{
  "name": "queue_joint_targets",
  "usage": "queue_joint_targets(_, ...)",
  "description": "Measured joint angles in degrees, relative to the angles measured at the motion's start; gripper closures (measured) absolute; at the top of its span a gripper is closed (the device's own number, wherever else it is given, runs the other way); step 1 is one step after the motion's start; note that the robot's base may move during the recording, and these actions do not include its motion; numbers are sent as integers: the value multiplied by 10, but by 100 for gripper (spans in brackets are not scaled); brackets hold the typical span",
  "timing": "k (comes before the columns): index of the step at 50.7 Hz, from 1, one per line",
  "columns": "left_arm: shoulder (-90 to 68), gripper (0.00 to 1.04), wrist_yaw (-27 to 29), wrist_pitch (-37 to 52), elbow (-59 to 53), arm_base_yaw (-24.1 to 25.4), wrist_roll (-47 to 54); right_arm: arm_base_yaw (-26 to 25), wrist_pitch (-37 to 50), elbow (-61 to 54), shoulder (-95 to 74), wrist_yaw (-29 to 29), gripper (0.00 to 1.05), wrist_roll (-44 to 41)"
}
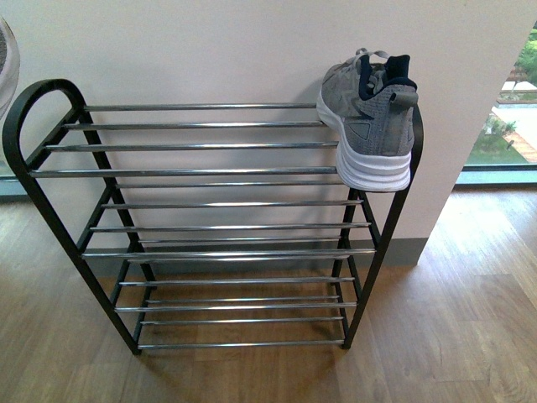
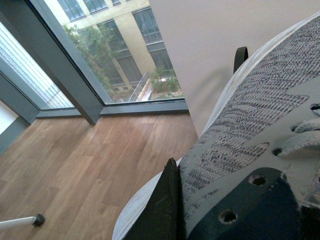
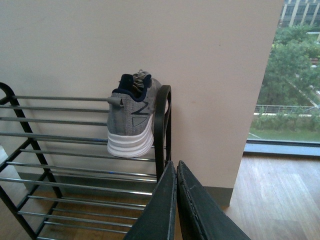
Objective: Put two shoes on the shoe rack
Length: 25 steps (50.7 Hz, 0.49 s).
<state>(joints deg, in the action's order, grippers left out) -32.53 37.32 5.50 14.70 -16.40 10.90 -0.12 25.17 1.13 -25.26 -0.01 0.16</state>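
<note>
A pale wooden floor (image 1: pixel 470 319) runs up to a cream wall (image 1: pixel 210 42), with a window (image 1: pixel 503 109) at the right. At the far left edge of the front view, around 10 o'clock from the rack's middle, a sliver of a grey knit sneaker with white sole (image 1: pixel 4 59) hangs in the air. The left claw (image 2: pixel 176 172) has it, one black finger (image 2: pixel 167 210) flat on its side; the other finger is hidden, so the pinch is my judgement. In the centre stands the shoe rack of thin black frame and chrome bars (image 1: pixel 210 172). At 2 o'clock a grey sneaker with navy lining (image 1: pixel 373 117) sits on the top tier, close against the right loop. The right claw (image 3: pixel 176 170) is pressed together on nothing, the placed shoe ahead of it and apart.

The step in hand is setting down the held shoe. I would lower it left of its partner, with the sole flat across several bars, and let go only when it rests.
</note>
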Motion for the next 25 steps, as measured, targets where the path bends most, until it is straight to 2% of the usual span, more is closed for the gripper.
queue_joint_targets(25, 0, 103, 0, 0, 0, 0, 0, 0, -114, 0, 116, 0, 103, 0)
